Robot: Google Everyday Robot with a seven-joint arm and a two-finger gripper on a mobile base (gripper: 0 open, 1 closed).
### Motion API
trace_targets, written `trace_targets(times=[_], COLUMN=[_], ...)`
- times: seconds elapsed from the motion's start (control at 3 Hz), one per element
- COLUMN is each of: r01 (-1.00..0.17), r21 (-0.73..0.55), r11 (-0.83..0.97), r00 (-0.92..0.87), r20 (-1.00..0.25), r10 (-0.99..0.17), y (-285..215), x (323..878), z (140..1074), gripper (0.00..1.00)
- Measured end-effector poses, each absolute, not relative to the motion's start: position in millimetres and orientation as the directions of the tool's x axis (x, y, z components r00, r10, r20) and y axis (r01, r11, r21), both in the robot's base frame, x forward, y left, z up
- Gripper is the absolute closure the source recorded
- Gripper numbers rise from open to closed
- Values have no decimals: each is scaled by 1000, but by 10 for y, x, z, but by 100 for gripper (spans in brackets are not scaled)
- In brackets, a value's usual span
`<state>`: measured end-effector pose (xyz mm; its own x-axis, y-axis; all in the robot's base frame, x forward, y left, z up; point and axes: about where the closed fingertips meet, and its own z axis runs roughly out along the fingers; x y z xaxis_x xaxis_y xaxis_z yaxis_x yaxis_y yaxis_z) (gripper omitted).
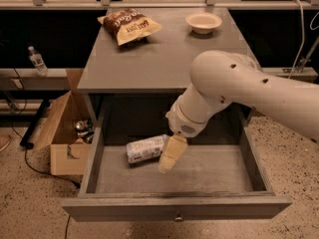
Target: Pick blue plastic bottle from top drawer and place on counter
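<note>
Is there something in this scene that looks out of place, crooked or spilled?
Nothing is spilled or damaged. The blue plastic bottle lies on its side, slightly askew, in the open top drawer, with the gripper close by its right end. On the counter the chip bag lies at an angle.

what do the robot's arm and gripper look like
The arm is a thick, smooth white shell with rounded joints, a few small dark holes and a dotted patch near the wrist. The gripper, over the top drawer, is pale cream and tapered.
</note>
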<state>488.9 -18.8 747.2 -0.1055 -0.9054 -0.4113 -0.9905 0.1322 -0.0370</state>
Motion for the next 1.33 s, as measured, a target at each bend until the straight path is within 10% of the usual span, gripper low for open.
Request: trace_targets(times=[1.33], r01=[-992], r21=[-104], r11=[-77], r00=[116], r20=[-446], r10=[-888], y=[604], x=[5298], z=[6755], gripper=[0])
